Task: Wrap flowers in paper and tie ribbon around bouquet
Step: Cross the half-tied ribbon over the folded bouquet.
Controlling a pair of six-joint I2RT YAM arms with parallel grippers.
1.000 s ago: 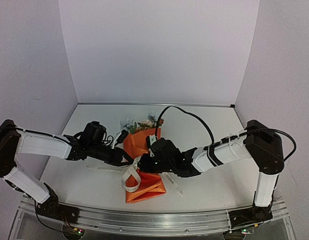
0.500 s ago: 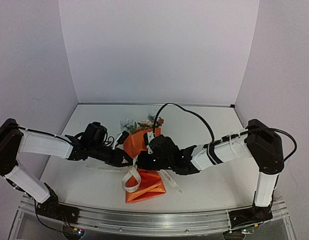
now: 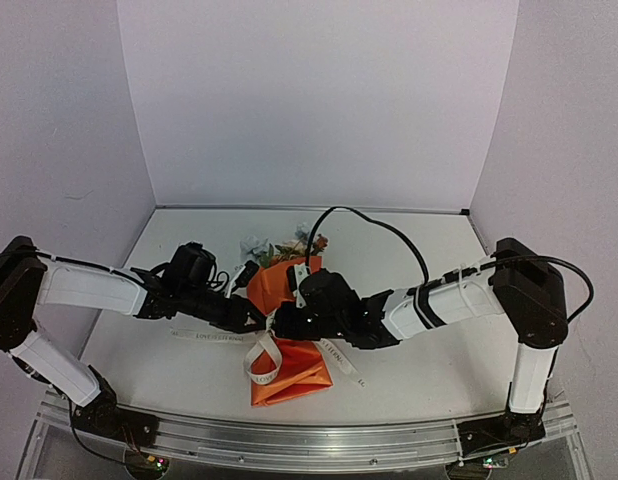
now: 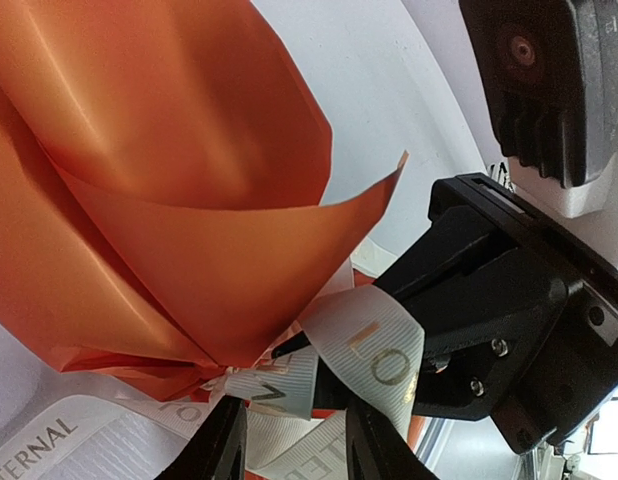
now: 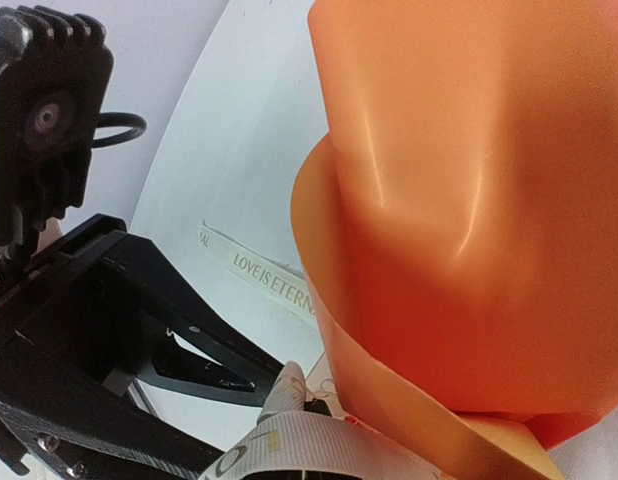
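Ribbon (image 4: 374,350) at bouquet (image 3: 292,375) waist | right claw (image 3: 279,322) pinching it | left claw (image 4: 294,425) narrowly parted around it

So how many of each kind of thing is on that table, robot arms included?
Robot arms: 2, the left arm and the right arm
Bouquet in orange paper: 1
Ribbon: 1
Total: 4
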